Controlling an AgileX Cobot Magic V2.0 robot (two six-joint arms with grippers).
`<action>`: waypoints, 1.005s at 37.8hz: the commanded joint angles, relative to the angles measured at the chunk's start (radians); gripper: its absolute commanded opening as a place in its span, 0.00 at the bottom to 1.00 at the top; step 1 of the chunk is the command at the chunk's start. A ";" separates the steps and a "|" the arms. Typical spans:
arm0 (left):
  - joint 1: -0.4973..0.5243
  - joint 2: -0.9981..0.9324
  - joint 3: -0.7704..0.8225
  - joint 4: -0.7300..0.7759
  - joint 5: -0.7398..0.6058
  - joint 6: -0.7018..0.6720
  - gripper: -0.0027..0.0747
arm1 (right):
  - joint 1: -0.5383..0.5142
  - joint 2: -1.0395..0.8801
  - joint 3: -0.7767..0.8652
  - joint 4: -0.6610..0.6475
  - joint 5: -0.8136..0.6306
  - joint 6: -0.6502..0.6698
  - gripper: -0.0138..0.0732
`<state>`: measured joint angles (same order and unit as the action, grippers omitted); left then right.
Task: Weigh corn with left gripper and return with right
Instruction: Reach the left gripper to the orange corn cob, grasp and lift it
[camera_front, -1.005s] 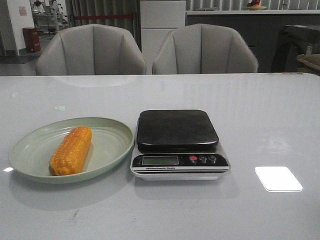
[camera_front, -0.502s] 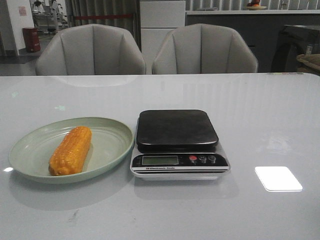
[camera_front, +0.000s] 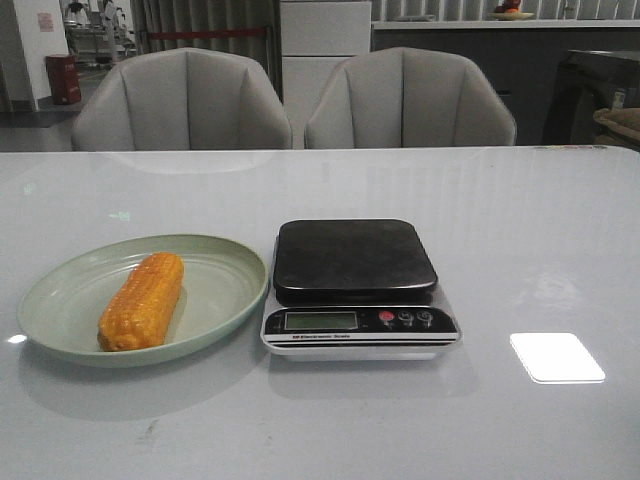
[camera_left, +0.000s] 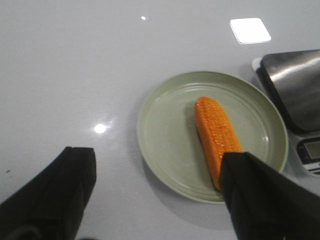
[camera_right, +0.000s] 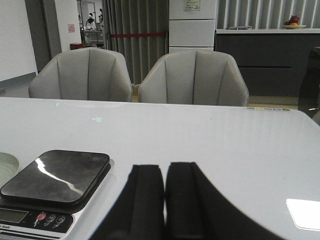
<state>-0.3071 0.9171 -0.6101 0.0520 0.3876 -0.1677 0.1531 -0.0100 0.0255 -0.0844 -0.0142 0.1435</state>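
Lying lengthwise on a pale green plate near the table's left edge, the corn sits just beside a scale; its front strip's lettering is too small to read. From the left wrist, the left gripper hangs wide open and empty above plate and corn. From the right wrist, the right gripper is partly open and empty, with two grey chairs behind the table's far edge.

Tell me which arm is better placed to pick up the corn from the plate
Left. Its claw is open above the plate, with the corn just ahead of its fingers. The right claw is only partly open and faces the chairs, beside the scale.
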 joint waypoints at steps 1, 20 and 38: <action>-0.066 0.068 -0.063 -0.020 -0.099 -0.010 0.77 | -0.006 0.006 0.010 -0.001 -0.084 -0.005 0.37; -0.139 0.520 -0.242 -0.158 -0.078 -0.012 0.77 | -0.006 -0.018 0.010 -0.001 -0.082 -0.005 0.37; -0.141 0.734 -0.325 -0.221 0.006 -0.012 0.66 | -0.006 -0.018 0.010 -0.001 -0.082 -0.005 0.37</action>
<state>-0.4375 1.6658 -0.8996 -0.1512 0.3973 -0.1735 0.1531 -0.0100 0.0255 -0.0844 -0.0142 0.1435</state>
